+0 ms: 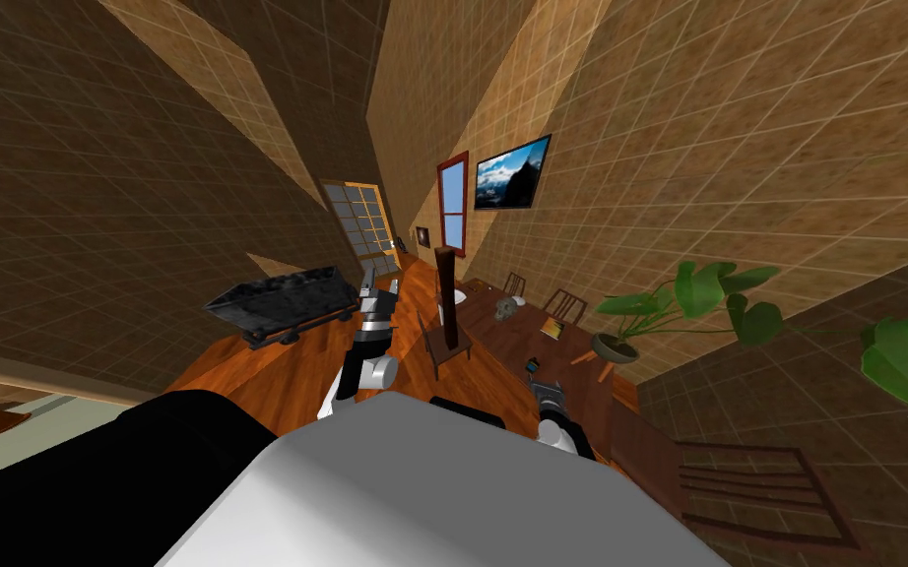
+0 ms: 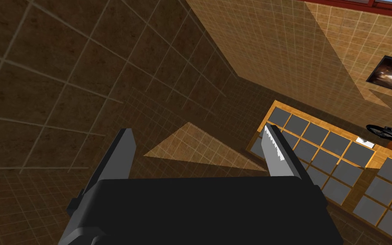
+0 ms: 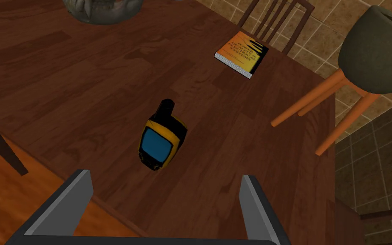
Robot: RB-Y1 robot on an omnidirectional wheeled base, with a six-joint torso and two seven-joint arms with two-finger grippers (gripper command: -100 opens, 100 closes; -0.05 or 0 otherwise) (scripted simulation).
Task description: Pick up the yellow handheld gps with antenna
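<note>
On table (image 3: 63, 85), gps (image 3: 162, 138) whole, grey object (image 3: 101, 8) cut off

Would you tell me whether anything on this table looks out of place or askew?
Nothing is spilled or damaged. The yellow GPS stands upright, and the book lies flat. The planter on orange legs stands close to the table edge.

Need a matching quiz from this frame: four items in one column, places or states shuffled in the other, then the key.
1 gps
2 book
3 planter
4 left gripper

A held up, fingers open, nothing between them
B on the table, standing on orange legs
C upright on the table, just ahead of the open right gripper
D on the table near its edge, beyond the gps

Pairs: 1-C, 2-D, 3-B, 4-A
</note>
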